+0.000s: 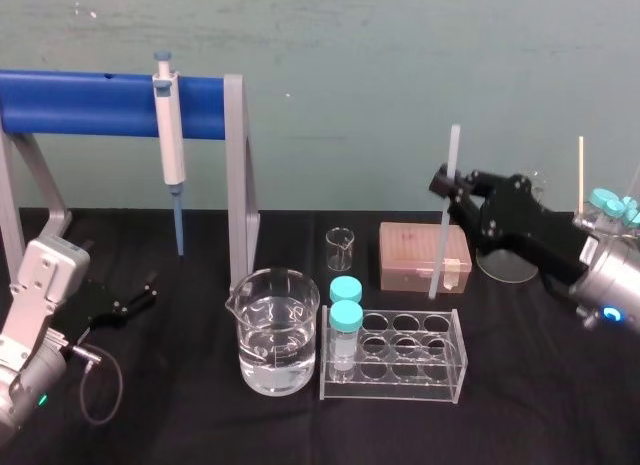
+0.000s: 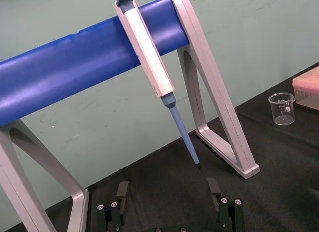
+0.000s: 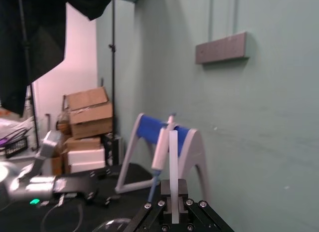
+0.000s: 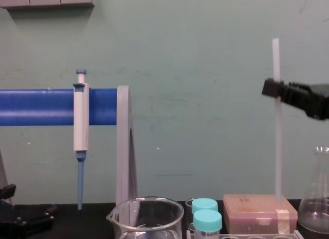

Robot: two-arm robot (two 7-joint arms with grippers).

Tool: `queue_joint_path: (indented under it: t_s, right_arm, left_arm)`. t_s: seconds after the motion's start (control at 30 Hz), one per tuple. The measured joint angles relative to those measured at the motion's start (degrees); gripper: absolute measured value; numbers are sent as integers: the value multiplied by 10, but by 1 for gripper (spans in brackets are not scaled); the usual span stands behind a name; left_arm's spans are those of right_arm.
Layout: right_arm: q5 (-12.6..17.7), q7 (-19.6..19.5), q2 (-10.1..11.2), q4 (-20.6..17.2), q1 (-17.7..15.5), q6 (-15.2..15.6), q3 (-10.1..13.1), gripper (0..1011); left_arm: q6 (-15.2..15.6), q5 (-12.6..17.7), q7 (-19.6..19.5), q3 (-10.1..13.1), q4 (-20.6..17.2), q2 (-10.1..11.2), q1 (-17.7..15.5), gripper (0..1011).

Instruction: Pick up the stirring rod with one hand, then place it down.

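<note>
The stirring rod (image 1: 445, 211) is a long translucent white rod held upright in the air above the pink box, seen also in the chest view (image 4: 277, 146) and close up in the right wrist view (image 3: 173, 164). My right gripper (image 1: 447, 186) is shut on it near its upper part, and its lower end hangs over the tube rack. My left gripper (image 1: 140, 295) rests open on the black table at the left, its two fingers (image 2: 121, 193) spread below the pipette.
A blue-tipped pipette (image 1: 170, 145) hangs on the blue-barred stand (image 1: 100, 103). A large beaker of water (image 1: 277, 330), a small beaker (image 1: 340, 247), a clear tube rack (image 1: 395, 355) with two teal-capped tubes, a pink box (image 1: 410, 253) and a flask (image 4: 316, 208) stand mid-table.
</note>
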Motion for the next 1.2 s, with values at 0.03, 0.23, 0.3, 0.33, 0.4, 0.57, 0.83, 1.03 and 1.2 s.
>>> queue_joint_path:
  t_s: [0.03,0.23,0.3,0.33,0.4,0.57,0.83,1.03,1.2]
  right_arm:
    - [2,3,2,0,-2,0,-2,71]
    - [7,22,22,-1,-21,-7,-17,71]
    - [6,24,26,0,-25,-10,-19,71]
    - [6,24,28,1,-26,-12,-20,71]
    - [6,25,30,4,-29,-16,-21,71]
    - [2,29,29,22,-31,-36,-24,71]
    - [-2,43,12,64,-18,-60,-28,71]
    - [-7,55,1,88,-6,-73,-36,71]
    - [-18,58,-5,105,-1,-78,-43,71]
  left_arm:
    - [0,0,0,0,0,0,0,1000]
    - [0,0,0,0,0,0,0,1000]
    - [0,0,0,0,0,0,0,1000]
    - [0,0,0,0,0,0,0,1000]
    - [0,0,0,0,0,0,0,1000]
    - [0,0,0,0,0,0,0,1000]
    - [0,0,0,0,0,0,0,1000]
    - [0,0,0,0,0,0,0,1000]
    - [0,0,0,0,0,0,0,1000]
